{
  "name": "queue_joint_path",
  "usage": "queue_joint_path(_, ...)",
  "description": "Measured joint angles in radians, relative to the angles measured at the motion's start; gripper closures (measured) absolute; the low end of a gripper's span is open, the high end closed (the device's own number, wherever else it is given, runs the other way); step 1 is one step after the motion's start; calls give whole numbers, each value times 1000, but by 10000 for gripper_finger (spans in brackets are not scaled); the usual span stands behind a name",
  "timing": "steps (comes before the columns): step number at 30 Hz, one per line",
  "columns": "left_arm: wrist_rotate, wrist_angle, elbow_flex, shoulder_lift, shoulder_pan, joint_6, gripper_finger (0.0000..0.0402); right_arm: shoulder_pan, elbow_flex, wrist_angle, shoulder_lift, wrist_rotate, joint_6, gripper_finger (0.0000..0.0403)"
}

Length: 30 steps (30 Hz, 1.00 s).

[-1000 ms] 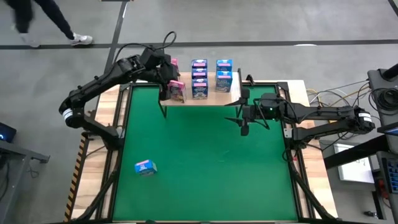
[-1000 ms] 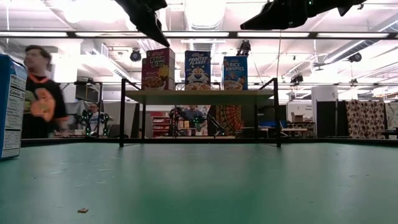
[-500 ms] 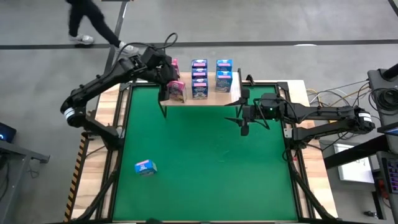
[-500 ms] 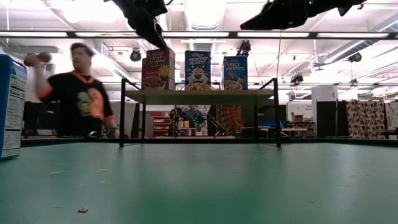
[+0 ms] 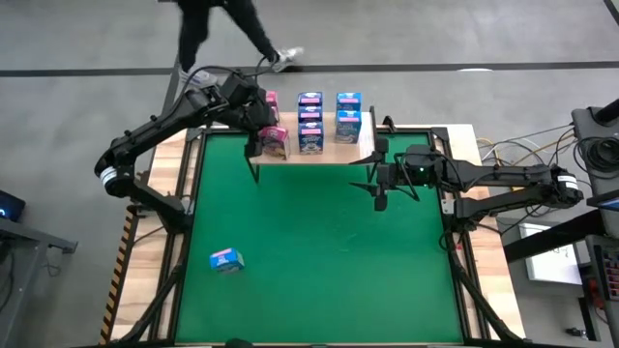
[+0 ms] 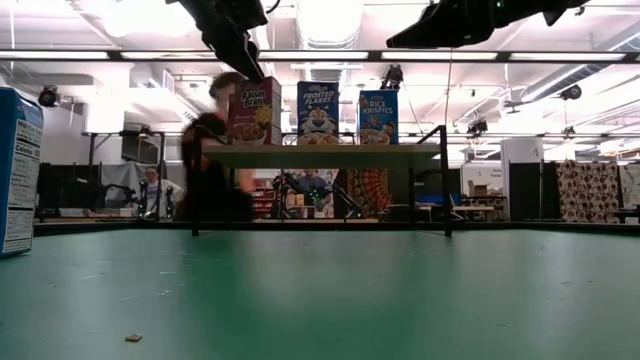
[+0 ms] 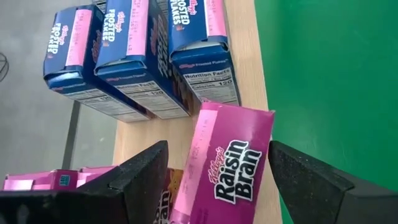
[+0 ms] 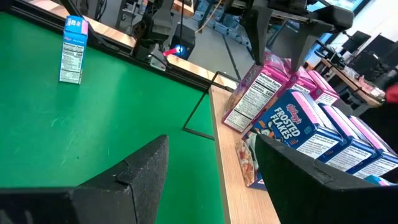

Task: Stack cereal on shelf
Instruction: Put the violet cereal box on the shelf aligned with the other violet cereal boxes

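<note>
Your table (image 5: 155, 227) is carrying a green mat (image 5: 319, 251) with the shelf (image 5: 343, 150) standing at the mat's far edge; a person (image 5: 227, 24) is walking past on the grey floor beyond the shelf. Eight cereal boxes are sitting on the shelf: blue boxes (image 5: 329, 121) in two rows at its middle, and pink boxes (image 5: 272, 121) at its left end. A ninth blue box (image 5: 225, 259) is standing alone on the mat, well apart from the shelf, toward the near left. Your left tool (image 5: 263, 133) is hovering above the front pink Raisin Bran box (image 7: 227, 165) on the shelf, fingers spread wide on either side of it, not touching it. Your right tool (image 5: 379, 179) is waiting just beside the shelf's right end, over the mat, fingers wide and gripping nothing.
</note>
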State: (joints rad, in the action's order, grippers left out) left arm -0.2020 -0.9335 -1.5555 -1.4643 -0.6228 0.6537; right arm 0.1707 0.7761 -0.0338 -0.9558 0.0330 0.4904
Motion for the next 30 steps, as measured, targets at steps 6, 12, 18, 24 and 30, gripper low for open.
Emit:
queue_joint_path(6, 0, 4, 7, -8, -3, -1, 141, 0, 0, 0, 0, -8, 0, 174)
queue_joint_path(12, 0, 6, 13, -24, -3, 0, 142, 0, 0, 0, 0, -8, 0, 174)
queue_joint_path(18, 0, 0, 13, -25, -3, -7, 165, 0, 0, 0, 0, -8, 0, 174)
queue_joint_path(24, 0, -9, 13, -24, -3, -18, 191, 0, 0, 0, 0, -8, 0, 174)
queue_joint_path(30, 0, -10, 13, -24, -3, -31, 204, 0, 0, 0, 0, -8, 0, 174)
